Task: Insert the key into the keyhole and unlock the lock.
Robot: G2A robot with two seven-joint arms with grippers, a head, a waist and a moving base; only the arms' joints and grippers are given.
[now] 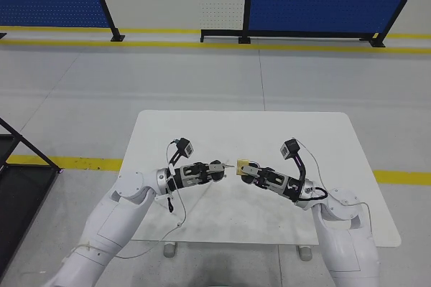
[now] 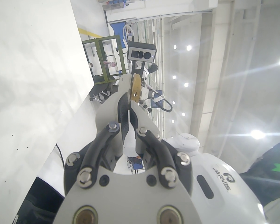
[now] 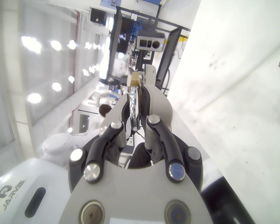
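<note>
Near the middle of the top view, over the table [image 1: 201,129]: left gripper [image 2: 128,111] pinched narrow on the key [image 2: 129,118], right gripper [image 3: 134,99] clamped on the lock [image 3: 133,80], the two set tip to tip. At centre frame of the left wrist view, keyhole [image 2: 135,93] facing the key, blade tip just beside it. Hard to tell whether already entered. Judged as the insertion step: line the blade up square with the slot, correct any sideways offset first, then push gently straight along the blade, with the lock braced firm against the push. Turn only once fully seated, twisting about the blade's own axis, or risk a slip in the pads. Count: one key, one lock, one keyhole, two grippers, one table.
</note>
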